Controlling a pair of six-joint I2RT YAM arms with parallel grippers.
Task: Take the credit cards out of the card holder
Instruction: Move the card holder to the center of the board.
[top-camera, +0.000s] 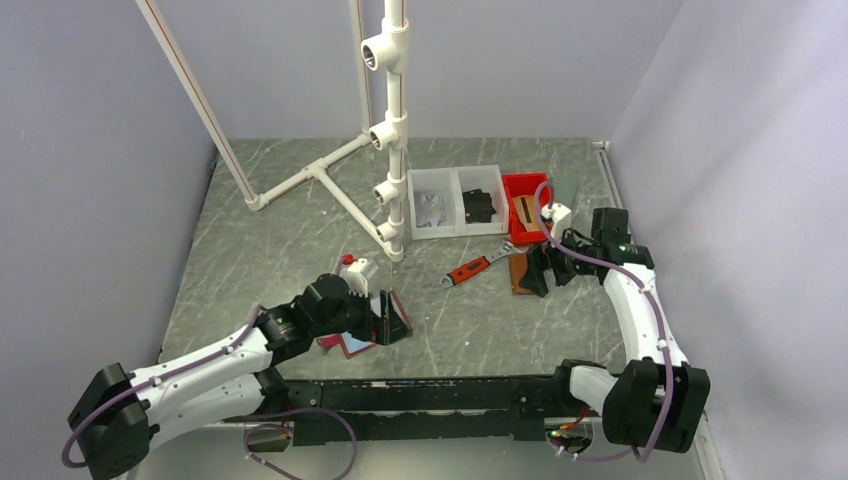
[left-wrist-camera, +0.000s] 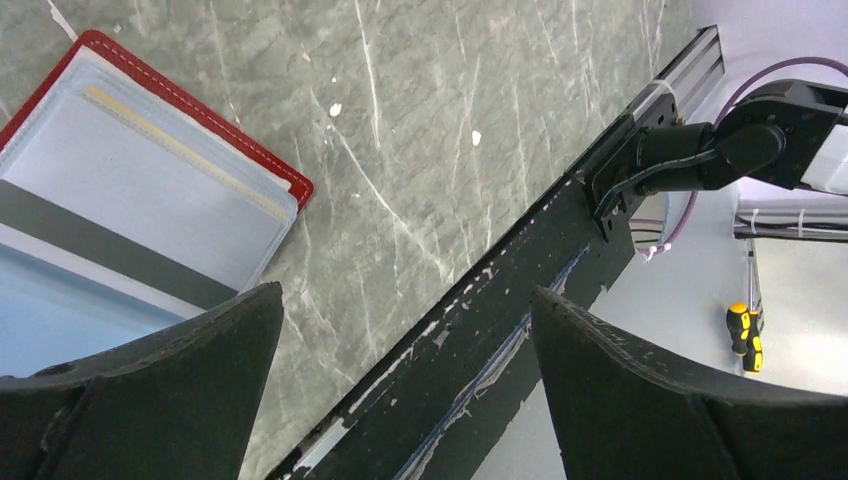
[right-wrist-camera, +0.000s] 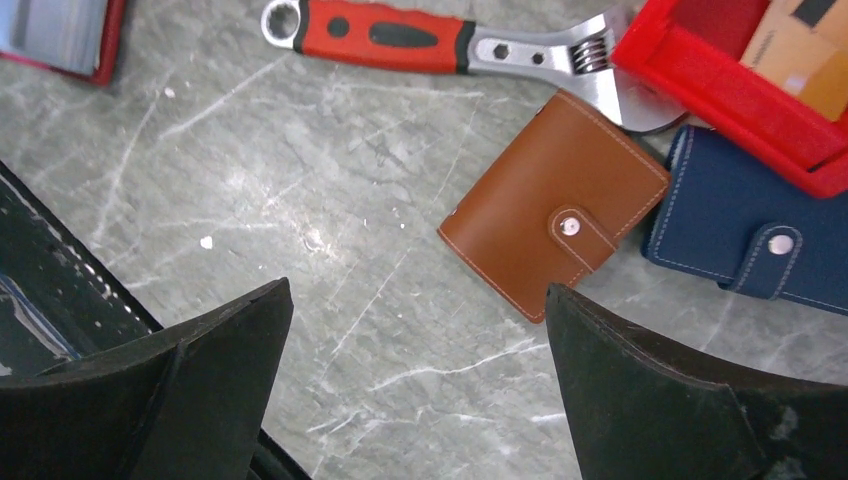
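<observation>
**Both grippers wide, red holder open at near left**

I've got the left gripper (left-wrist-camera: 405, 295) spread wide and holding nothing, low over the near-left of the table (left-wrist-camera: 420, 120). The red card holder (left-wrist-camera: 180, 170) lies open just beside it, with a dark-striped card (left-wrist-camera: 90, 250) showing in its sleeves. My right gripper (right-wrist-camera: 418, 290) hangs with its fingers apart too, empty. It is over on the right, above a closed brown wallet (right-wrist-camera: 555, 205) that touches a blue wallet (right-wrist-camera: 745, 235), with a red-handled wrench (right-wrist-camera: 400, 35) beyond.

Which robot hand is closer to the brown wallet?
Right. The right gripper hovers open close by the brown wallet; the left gripper is far off, over the red card holder.
</observation>
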